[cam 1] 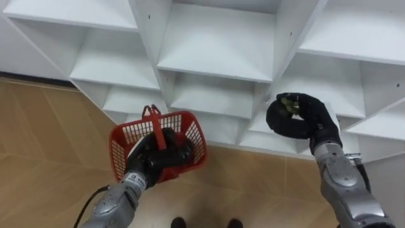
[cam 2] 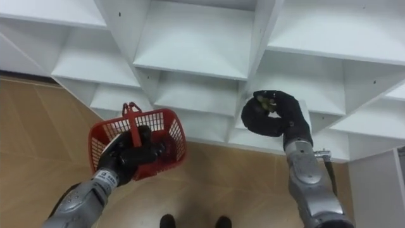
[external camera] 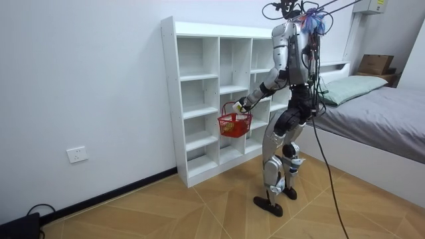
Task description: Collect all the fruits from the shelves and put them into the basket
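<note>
Left robot hand (cam 1: 157, 156) round basket handle (cam 1: 154, 121)

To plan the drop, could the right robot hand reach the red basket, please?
Probably yes: nothing lies between the right robot hand, shut on a yellowish fruit, and the basket hanging from the left robot hand.

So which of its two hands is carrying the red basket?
The left hand, curled round the handle of the red basket. The right hand is instead closed on a small yellow-green thing, up by the white shelves.
</note>
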Controlling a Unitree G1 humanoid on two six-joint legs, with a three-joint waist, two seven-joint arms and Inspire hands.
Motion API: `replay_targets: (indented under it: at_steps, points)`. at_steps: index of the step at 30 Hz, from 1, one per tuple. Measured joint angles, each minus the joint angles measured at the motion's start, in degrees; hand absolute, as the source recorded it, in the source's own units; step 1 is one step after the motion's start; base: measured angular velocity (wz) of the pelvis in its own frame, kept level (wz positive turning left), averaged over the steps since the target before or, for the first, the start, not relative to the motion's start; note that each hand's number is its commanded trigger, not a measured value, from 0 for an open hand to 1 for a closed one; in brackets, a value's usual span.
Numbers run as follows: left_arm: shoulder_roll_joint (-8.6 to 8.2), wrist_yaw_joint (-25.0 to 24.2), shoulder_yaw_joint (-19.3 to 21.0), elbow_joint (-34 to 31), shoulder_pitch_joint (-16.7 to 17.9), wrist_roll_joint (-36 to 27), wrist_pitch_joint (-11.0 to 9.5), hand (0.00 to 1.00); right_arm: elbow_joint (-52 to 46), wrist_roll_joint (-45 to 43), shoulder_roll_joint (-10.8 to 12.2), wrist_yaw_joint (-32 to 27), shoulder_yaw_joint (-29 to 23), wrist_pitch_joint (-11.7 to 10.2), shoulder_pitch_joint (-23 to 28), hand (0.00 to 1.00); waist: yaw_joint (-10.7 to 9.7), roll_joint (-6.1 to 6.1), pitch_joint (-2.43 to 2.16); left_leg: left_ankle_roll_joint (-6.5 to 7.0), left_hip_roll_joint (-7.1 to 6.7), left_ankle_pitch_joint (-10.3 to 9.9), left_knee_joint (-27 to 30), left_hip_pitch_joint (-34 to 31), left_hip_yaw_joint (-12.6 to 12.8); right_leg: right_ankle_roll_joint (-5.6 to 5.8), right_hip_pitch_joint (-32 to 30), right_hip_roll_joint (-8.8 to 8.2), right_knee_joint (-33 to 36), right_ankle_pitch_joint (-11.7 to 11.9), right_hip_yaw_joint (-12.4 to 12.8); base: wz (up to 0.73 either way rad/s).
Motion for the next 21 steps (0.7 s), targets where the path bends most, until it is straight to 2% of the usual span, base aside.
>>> replay_targets:
  at_steps: [3, 5, 8, 13, 16, 19, 21]
  points:
    - [-0.18, -0.6, 0.0, -1.1, 0.6, 0.6, -0.1, 1.00, -4.2, 0.4, 0.6, 0.7, 0.0, -0.1, 2.5, 1.00, -0.2, 0.07, -0.05, 0.00, 0.10, 0.0, 0.0, 0.5, 0.4, 0.08, 0.1, 0.27, 0.1, 0.1, 0.8, -0.09]
    - [-0.30, -0.6, 0.0, -3.0, 2.5, 0.7, -0.1, 1.00, -5.6, 0.7, 1.8, 1.6, 0.0, -0.2, 3.8, 1.00, -0.2, 0.09, -0.06, -0.03, 0.44, 0.0, 0.0, 0.9, 1.1, 0.01, 0.4, 0.73, -0.2, 0.5, 1.5, -0.14]
    - [-0.54, -0.7, 0.0, -4.4, 4.4, 0.6, -0.1, 1.00, -5.7, 0.8, 2.5, 2.2, 0.0, -0.3, 4.3, 1.00, -0.5, 0.25, -0.16, -0.07, 0.89, 0.0, 0.0, 1.1, 1.4, -0.20, 0.7, 1.13, -1.0, 1.0, 1.5, -0.10]
    - [-0.45, -0.7, 0.0, -4.7, 6.8, 0.4, -1.0, 1.00, -8.2, 0.9, 2.5, 4.2, 0.0, -0.3, 6.6, 1.00, -1.2, 0.15, -0.22, -0.10, 0.99, -0.1, 0.0, 1.1, 1.5, -0.31, 0.7, 1.25, -0.9, 1.1, 1.6, 0.00]
    - [-0.41, -1.3, -0.1, -6.6, 8.6, 0.4, -1.1, 1.00, -11.3, 0.9, 2.6, 6.3, 0.1, -0.3, 9.2, 1.00, -1.6, -0.18, -0.43, -0.14, 0.99, -0.1, -0.1, 1.3, 1.7, -0.25, 0.7, 1.33, -1.0, 1.1, 2.0, -0.03]
    - [-0.59, -1.7, -0.3, -7.0, 8.7, 0.3, -1.3, 1.00, -14.6, 0.7, 3.0, 9.1, 0.8, -0.3, 12.1, 1.00, -1.8, -0.61, -0.71, -0.15, 1.03, -0.1, -0.1, 1.3, 1.9, -0.17, 0.8, 1.49, -1.0, 1.2, 2.3, 0.00]
    - [-0.69, -1.7, -0.3, -7.1, 8.7, 0.2, -1.5, 1.00, -16.2, 0.2, 3.4, 10.8, 1.4, -0.3, 13.0, 1.00, -2.0, -0.71, -0.72, -0.15, 1.04, -0.1, -0.1, 1.3, 1.8, -0.12, 0.8, 1.57, -1.0, 1.3, 2.5, 0.00]
